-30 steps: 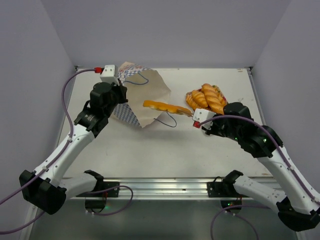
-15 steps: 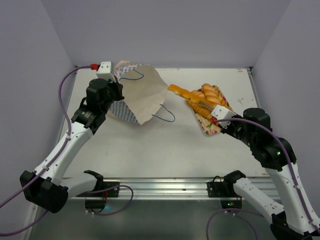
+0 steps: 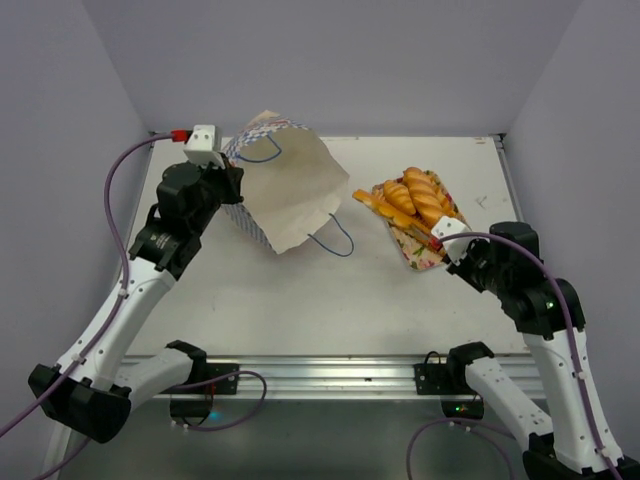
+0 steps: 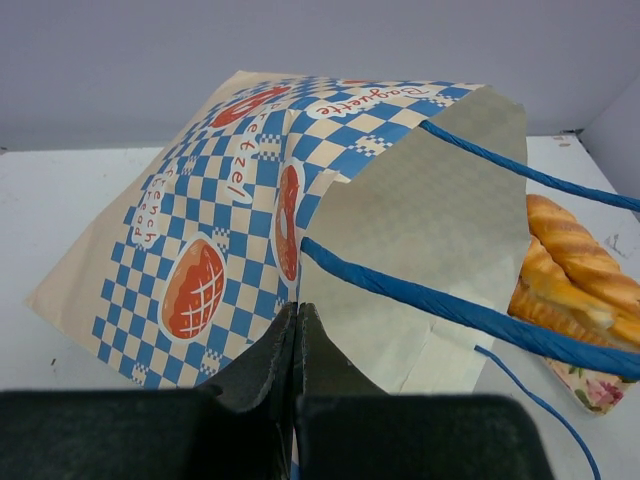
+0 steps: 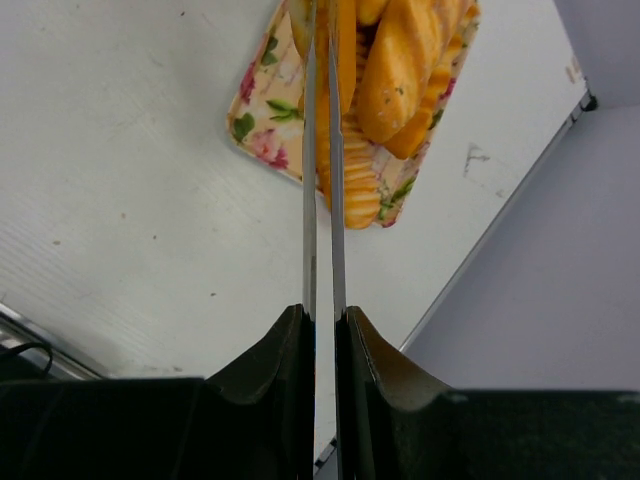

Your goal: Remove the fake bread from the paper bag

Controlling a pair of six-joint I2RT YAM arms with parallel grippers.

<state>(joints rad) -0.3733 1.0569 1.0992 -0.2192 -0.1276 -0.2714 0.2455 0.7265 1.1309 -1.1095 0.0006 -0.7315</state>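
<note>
The paper bag hangs tilted above the table's back left, mouth toward the right, blue cord handles dangling. My left gripper is shut on its edge; in the left wrist view the pads pinch the bag's fold. My right gripper is shut on thin metal tongs, whose blades hold a long loaf of fake bread above the pink floral tray. More fake bread is piled on the tray. The bag's inside is visible.
The floral tray sits at the back right, close to the table's right rim. Grey walls enclose the table on three sides. The metal rail with both arm bases runs along the near edge.
My right gripper carried the long loaf in the tongs from mid-table rightward to the tray. My left gripper raised the bag higher and tipped it.
</note>
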